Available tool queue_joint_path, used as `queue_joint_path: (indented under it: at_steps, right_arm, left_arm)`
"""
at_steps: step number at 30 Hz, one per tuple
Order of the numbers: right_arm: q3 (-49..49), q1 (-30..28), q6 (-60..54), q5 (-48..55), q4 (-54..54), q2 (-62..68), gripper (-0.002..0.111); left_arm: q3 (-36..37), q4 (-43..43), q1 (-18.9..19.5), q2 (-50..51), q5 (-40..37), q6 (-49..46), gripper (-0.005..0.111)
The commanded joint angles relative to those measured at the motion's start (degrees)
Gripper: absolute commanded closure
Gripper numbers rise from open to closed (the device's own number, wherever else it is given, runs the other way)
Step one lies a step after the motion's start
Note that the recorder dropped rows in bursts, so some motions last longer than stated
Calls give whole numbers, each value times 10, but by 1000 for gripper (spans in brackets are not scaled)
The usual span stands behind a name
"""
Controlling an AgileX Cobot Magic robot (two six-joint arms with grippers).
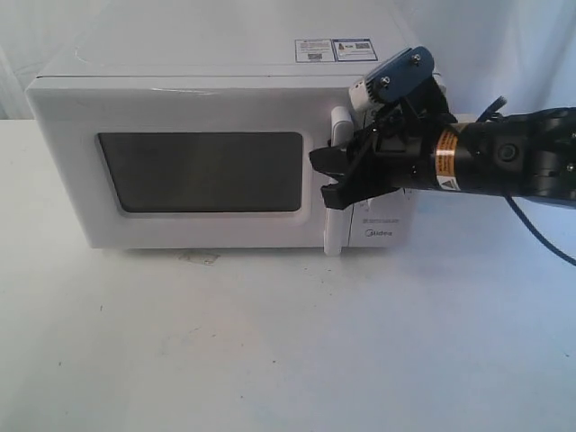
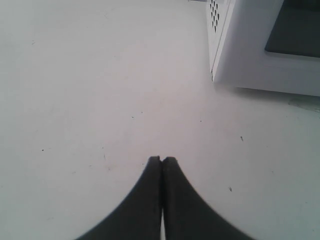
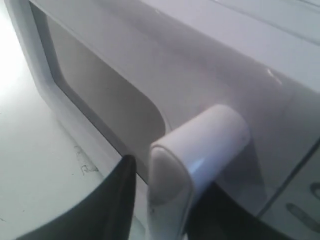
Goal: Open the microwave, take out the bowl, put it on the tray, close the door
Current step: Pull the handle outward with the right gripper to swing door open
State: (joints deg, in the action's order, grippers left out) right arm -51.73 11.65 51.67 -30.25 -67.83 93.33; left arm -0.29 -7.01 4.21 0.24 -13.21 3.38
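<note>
I have the right claw (image 1: 329,176) at the door (image 1: 180,112) of the microwave (image 1: 216,76), its fingers on either side of the vertical bar handle (image 1: 337,121); I cannot tell whether they are pinching it. The door sits flush and closed. My left claw (image 2: 162,160) is pressed closed above the tabletop (image 2: 90,90), near the microwave's vented side.

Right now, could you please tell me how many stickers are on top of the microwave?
2. Both sit side by side on the microwave top, toward its control-panel end: a paler sticker left of a bluer sticker. The right wrist camera may hide more.
</note>
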Motion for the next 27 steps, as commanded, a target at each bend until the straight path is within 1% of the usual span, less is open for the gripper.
queue_joint_path:
  at_steps: [1,9,11,12,13,14,15,16,17,19,20,22,27]
  right_arm:
    - [-43,-14,-53,42,71,20,108]
    - [-43,-14,-60,44,72,20,108]
    - [-43,-14,-49,21,38,20,108]
    - [-40,-14,-3,-35,-43,15,108]
    - [-39,-14,35,-139,-160,9,108]
    - [-40,-13,31,-231,-223,4,108]
    - [-42,-6,7,-323,-259,2,108]
    - [-42,2,-10,-342,-260,-1,108]
    - [-42,5,-8,-298,-248,-5,108]
    - [-42,5,15,-140,-194,-12,108]
    - [-43,5,32,-87,-176,-14,108]
    - [-43,5,45,-66,-184,-19,108]
    - [-43,5,87,-106,-208,-31,108]
  left_arm:
    - [3,-3,-3,-2,-1,2,107]
    - [3,-3,-3,-2,-1,2,107]
    - [3,-3,-3,-2,-1,2,107]
    - [3,-3,-3,-2,-1,2,107]
    - [3,-3,-3,-2,-1,2,107]
    - [3,-3,-3,-2,-1,2,107]
    - [3,-3,-3,-2,-1,2,107]
    - [3,-3,-3,-2,-1,2,107]
    - [3,-3,-3,-2,-1,2,107]
    - [3,-3,-3,-2,-1,2,107]
    - [3,-3,-3,-2,-1,2,107]
    - [3,-3,-3,-2,-1,2,107]
    - [3,-3,-3,-2,-1,2,107]
